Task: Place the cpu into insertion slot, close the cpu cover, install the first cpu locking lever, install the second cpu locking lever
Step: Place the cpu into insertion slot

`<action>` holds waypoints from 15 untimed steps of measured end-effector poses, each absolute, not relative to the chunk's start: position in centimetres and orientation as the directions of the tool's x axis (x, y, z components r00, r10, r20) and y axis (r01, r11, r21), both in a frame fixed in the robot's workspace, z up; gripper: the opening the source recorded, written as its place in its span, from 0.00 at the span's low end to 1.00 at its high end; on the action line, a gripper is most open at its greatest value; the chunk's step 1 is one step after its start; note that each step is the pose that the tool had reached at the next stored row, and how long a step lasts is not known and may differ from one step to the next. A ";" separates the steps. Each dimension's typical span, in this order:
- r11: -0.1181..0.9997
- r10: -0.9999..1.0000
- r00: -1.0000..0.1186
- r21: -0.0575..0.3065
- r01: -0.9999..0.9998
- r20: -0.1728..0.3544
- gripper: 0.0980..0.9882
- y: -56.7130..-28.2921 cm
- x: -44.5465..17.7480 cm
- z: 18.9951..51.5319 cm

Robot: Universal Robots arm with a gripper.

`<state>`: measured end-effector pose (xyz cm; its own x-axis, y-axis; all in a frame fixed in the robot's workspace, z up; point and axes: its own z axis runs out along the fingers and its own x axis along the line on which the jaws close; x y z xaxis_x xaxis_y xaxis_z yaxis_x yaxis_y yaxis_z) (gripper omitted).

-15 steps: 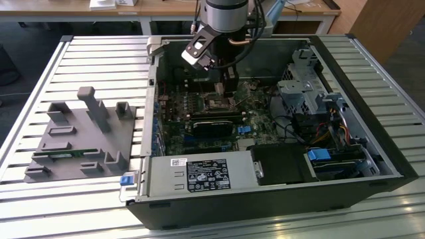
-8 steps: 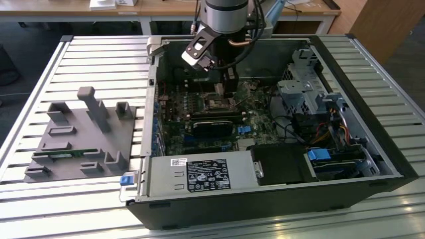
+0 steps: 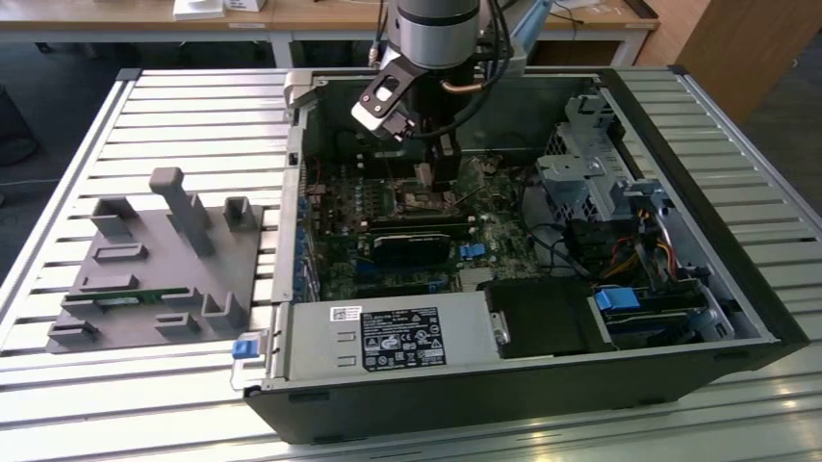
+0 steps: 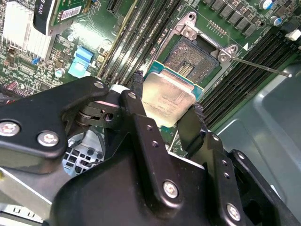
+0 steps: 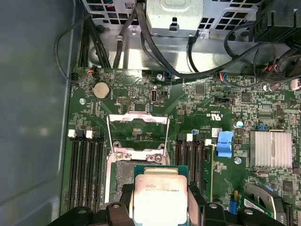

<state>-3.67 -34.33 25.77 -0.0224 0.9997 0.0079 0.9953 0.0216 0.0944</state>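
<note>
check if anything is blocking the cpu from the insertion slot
Nothing visible does. The gripper holds the cpu just short of the insertion slot, whose contact field lies bare. The cpu cover is swung open away from it, and a thin lever sticks out to one side.

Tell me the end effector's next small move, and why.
Probably ease the cpu sideways until it sits square over the insertion slot. The end effector grips the cpu, which in both wrist views covers only one edge of the bare socket, and the cpu cover stands open.
</note>
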 end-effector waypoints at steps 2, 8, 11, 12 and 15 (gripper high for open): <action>0.022 1.000 -0.022 0.094 0.995 0.008 0.50 -34.3 -3.7 25.6; 0.019 1.000 -0.020 0.094 0.995 0.007 0.50 -33.9 -3.7 25.0; 0.019 1.000 -0.020 0.094 0.995 0.007 0.50 -33.7 -3.8 24.7; 0.019 1.000 -0.020 0.094 0.995 0.007 0.50 -33.7 -3.9 24.5; 0.019 1.000 -0.019 0.094 0.995 0.007 0.50 -33.6 -4.1 24.2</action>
<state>-4.06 -33.57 24.15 -0.0193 0.9998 0.0066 0.9954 0.0186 0.0944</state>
